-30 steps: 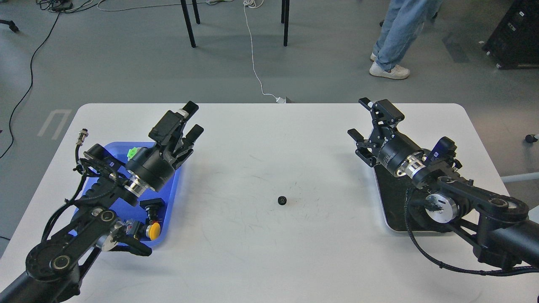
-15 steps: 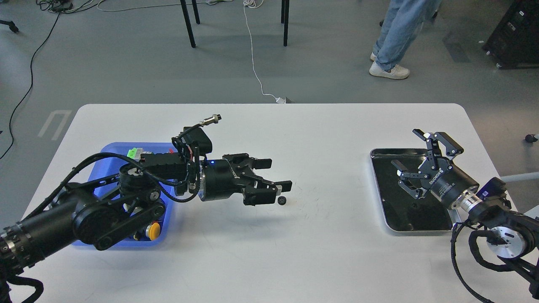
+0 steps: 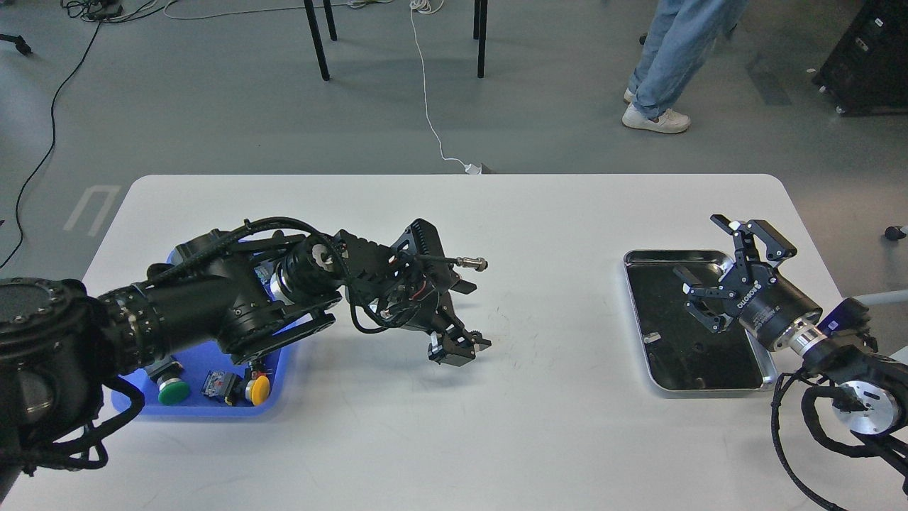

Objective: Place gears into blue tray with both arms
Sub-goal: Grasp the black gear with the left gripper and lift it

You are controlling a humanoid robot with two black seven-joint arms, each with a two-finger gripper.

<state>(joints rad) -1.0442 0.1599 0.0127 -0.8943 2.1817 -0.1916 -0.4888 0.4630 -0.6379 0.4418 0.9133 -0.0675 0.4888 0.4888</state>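
Note:
One small black gear (image 3: 473, 338) lies on the white table near the middle. My left arm reaches across from the left, and its gripper (image 3: 461, 348) points down right at the gear. Its fingers stand open above the gear, which is partly hidden by them. The blue tray (image 3: 202, 412) sits at the left, largely covered by my left arm. My right gripper (image 3: 697, 245) hangs open and empty over the steel tray at the right.
The blue tray holds push-button switches, among them a green-capped one (image 3: 172, 391) and a yellow-capped one (image 3: 259, 389). A shiny steel tray (image 3: 638, 333) with a black inside lies at the right. A person's legs (image 3: 670, 64) stand beyond the table's far edge.
My left arm has swung from over the blue tray to the table's middle and tipped its gripper down over the gear. My right gripper drew back to the right, over the steel tray.

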